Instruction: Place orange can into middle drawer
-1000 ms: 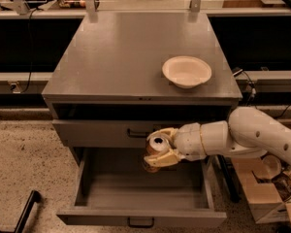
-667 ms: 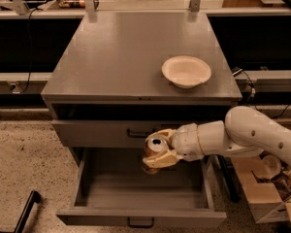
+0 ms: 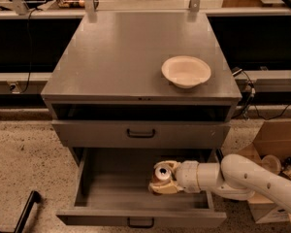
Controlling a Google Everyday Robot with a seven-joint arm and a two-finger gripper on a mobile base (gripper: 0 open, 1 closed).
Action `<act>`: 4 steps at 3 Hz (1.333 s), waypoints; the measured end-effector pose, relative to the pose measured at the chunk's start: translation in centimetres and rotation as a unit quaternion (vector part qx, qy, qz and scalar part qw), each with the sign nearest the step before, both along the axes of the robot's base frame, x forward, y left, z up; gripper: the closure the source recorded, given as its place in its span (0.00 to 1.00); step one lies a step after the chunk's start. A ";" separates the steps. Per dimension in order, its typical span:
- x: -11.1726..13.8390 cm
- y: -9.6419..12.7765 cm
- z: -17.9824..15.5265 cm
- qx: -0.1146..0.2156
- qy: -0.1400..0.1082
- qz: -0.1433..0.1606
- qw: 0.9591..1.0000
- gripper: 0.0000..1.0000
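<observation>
Inspection: your pale two-finger gripper (image 3: 160, 180) holds the small orange-brown metal drinks can (image 3: 162, 172) inside the open wide grey metal drawer (image 3: 116, 191).
Reaching in from the right, its fingers are clamped on the can, silver top up, over the floor's right half. A white round bowl (image 3: 185, 71) sits on the grey cabinet top (image 3: 126, 52), right side.

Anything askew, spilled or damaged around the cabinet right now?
Nothing stands out. The gripper holds the small orange metal can upright over the open grey metal drawer; the white round bowl sits upright on top.
</observation>
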State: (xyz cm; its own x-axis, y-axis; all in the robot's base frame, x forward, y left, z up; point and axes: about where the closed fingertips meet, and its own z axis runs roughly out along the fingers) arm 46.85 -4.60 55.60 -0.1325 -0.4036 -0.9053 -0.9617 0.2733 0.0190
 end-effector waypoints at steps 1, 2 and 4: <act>0.6 -0.2 -3.6 -0.014 0.000 -0.015 1.000 1.00; 2.2 0.2 -6.0 -0.030 0.006 -0.019 0.999 1.00; 3.5 0.5 -11.7 -0.032 0.043 -0.031 0.998 0.85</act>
State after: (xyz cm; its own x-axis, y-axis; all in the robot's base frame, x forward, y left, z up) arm 50.32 -4.08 43.93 -0.2356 -0.4486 -0.8621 -0.9387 0.3348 0.0823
